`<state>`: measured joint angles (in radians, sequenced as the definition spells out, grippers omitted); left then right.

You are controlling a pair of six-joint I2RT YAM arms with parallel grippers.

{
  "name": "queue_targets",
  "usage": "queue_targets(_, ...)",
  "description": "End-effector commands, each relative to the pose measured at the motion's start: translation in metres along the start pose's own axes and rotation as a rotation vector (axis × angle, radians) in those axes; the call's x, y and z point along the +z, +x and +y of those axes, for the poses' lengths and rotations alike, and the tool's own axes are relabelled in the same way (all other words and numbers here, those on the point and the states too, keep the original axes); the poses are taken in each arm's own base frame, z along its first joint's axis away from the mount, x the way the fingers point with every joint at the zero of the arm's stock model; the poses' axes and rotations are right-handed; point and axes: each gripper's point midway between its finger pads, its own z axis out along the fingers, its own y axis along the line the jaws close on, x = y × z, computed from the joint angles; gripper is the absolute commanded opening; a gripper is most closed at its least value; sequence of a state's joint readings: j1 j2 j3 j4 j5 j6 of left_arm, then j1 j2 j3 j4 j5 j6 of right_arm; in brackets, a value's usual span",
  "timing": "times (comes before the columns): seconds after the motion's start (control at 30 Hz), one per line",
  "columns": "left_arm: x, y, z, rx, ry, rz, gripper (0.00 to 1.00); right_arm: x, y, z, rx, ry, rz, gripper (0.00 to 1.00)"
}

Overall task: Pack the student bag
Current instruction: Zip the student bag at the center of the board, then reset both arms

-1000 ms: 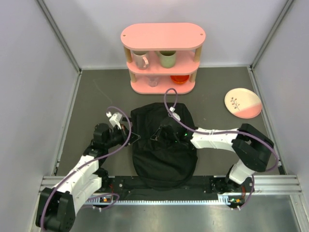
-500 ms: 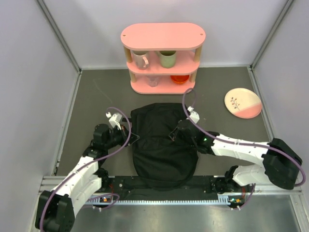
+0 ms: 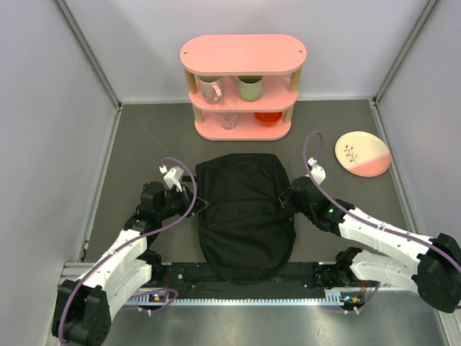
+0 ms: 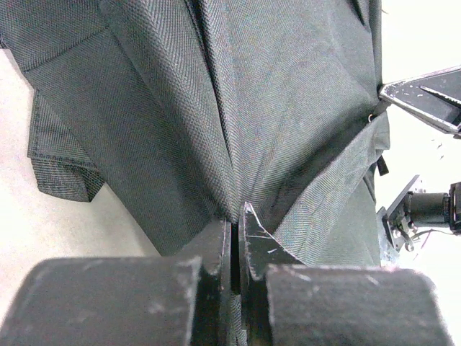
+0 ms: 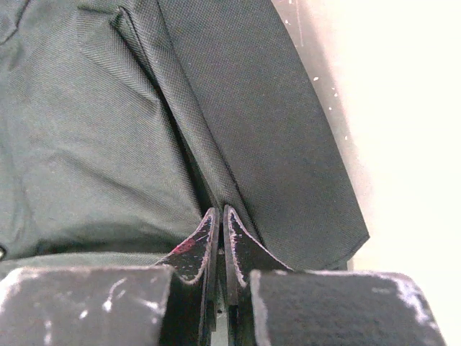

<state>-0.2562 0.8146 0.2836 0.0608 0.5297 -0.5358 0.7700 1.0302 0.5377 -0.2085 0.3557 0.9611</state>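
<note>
two closed grips hold the student bag (image 3: 245, 216) flat on the table (image 3: 144, 151), left gripper (image 3: 196, 205) pinching its left edge, right gripper (image 3: 286, 196) its right edge, long axis running near to far.

1. The student bag (image 4: 288, 108): black woven cloth, matt, with a fine diagonal weave, creased where the left pincer (image 4: 235, 223) nips it.
2. The right pincer (image 5: 220, 213): dark matt fingers (image 5: 248, 254), scuffed pale, one smeared red.
3. The plate (image 3: 362, 153), beyond the right pincer: smooth, glazed-looking.
</note>
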Motion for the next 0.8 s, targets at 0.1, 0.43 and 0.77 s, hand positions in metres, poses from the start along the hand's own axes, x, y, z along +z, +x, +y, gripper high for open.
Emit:
queue_targets(0.1,-0.001,-0.036,0.004,0.071,-0.076,-0.086,0.00,-0.010,-0.041,-0.029,-0.129,0.152,-0.134,0.07)
queue_targets(0.43,-0.025,-0.058,0.013,0.040,-0.276,-0.093,0.94,-0.037,-0.076,-0.020,-0.150,0.131,-0.217,0.71)
queue_targets(0.77,-0.055,-0.093,0.026,0.020,-0.463,-0.254,0.99,-0.022,-0.091,-0.048,-0.171,0.122,-0.139,0.88)
